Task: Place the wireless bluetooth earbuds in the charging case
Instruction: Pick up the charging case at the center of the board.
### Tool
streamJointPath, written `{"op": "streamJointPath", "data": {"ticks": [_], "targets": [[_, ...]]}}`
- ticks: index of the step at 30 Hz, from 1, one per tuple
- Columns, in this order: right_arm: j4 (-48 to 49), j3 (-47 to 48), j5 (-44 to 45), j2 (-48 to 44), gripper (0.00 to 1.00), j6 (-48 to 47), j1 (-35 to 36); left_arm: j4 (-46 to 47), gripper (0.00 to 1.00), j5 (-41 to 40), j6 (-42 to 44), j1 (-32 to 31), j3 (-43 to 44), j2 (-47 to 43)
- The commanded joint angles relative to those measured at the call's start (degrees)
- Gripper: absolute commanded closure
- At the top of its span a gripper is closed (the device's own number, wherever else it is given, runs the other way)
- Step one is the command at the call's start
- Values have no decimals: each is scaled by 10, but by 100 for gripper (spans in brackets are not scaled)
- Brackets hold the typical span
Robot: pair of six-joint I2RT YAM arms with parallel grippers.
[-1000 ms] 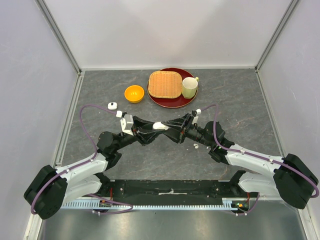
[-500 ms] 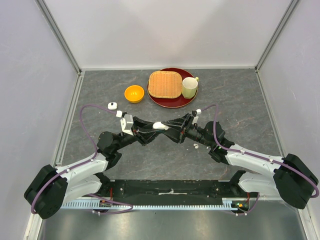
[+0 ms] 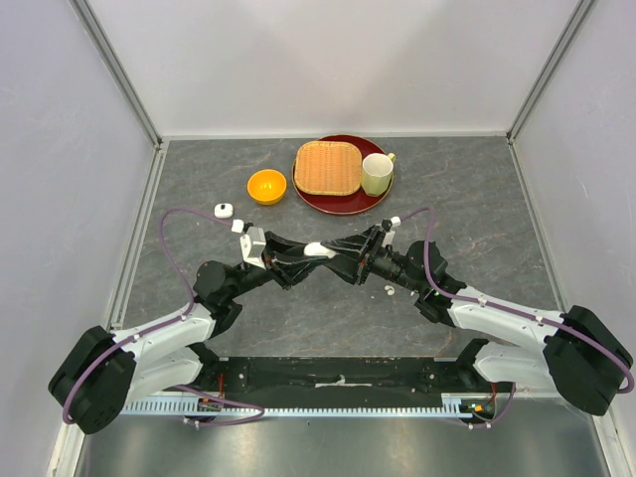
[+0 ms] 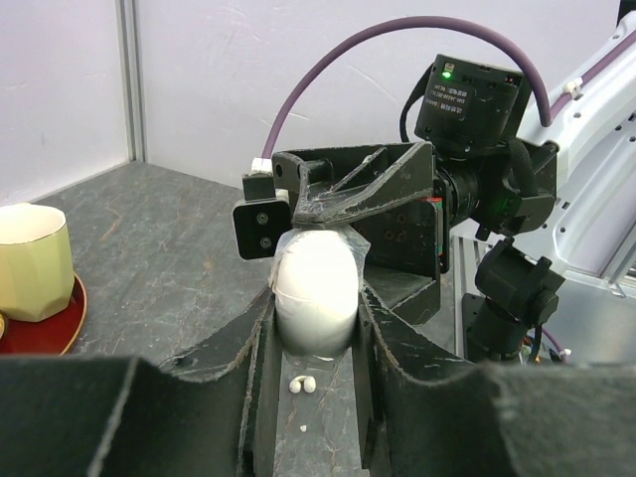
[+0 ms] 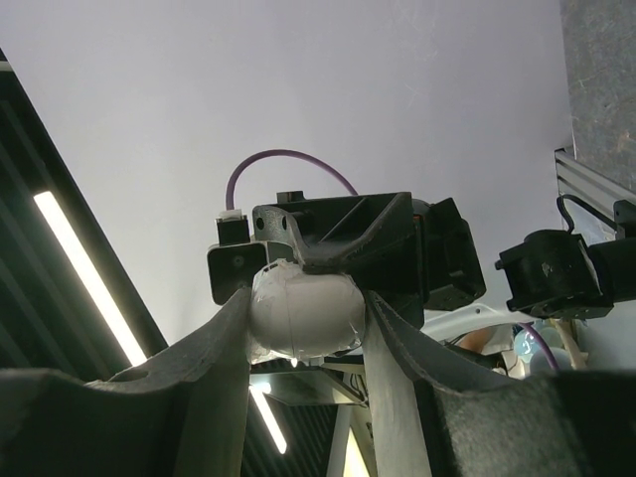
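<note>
Tally of the scene, kind by kind.
Two black-and-white robot arms, the left arm (image 3: 164, 343) and the right arm (image 3: 497, 320), each with one looping purple cable (image 3: 165, 243) and one black two-finger gripper: the left gripper (image 4: 316, 333) and the right gripper (image 5: 306, 333). Two small white rounded plastic charging cases: one held case (image 3: 316, 249) pinched between both grippers at the middle, one loose case (image 3: 224, 210) lying at the far left. Two tiny glossy white plastic earbuds (image 3: 387, 289) can be told apart, near and right of the middle. One orange plastic bowl (image 3: 266, 186), one round dark-red plate (image 3: 343, 206), one square woven bamboo tray (image 3: 327, 167) and one pale yellow cup (image 3: 377, 175), all at the far side.
</note>
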Motion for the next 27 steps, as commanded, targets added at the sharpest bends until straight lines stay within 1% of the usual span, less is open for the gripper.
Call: {"op": "streamJointPath", "data": {"ticks": [1, 8, 10, 12, 17, 19, 20, 22, 23, 25, 26, 27], "targets": [[-10, 21, -7, -4, 94, -15, 5, 25, 64, 13, -18, -3, 19, 3], [-35, 34, -11, -4, 94, -36, 4, 15, 64, 21, -18, -3, 23, 6], [-38, 36, -10, -6, 94, -43, 4, 10, 67, 25, -18, -3, 25, 7], [-53, 41, -11, -6, 94, -49, 5, 8, 69, 29, -18, -3, 26, 8], [-73, 48, -13, -8, 94, -62, 5, 6, 66, 29, -19, -3, 27, 7], [-74, 49, -12, -7, 94, -66, 5, 5, 67, 30, -19, -3, 27, 7], [-76, 51, -13, -7, 94, -67, 4, 5, 77, 32, -19, -3, 26, 7], [-77, 51, -14, -7, 94, -68, 4, 6, 88, 30, -17, -3, 26, 7], [-79, 52, -14, -7, 94, -69, 3, 7, 98, 27, -17, -3, 24, 5], [-84, 54, -15, -8, 89, -81, 4, 9, 98, 23, -14, -3, 23, 3], [-88, 58, -16, -9, 73, -86, 4, 12, 98, 18, -11, -3, 21, -2], [-91, 59, -14, -13, 62, -105, 4, 18, 98, 13, -11, -3, 15, -4]]}}
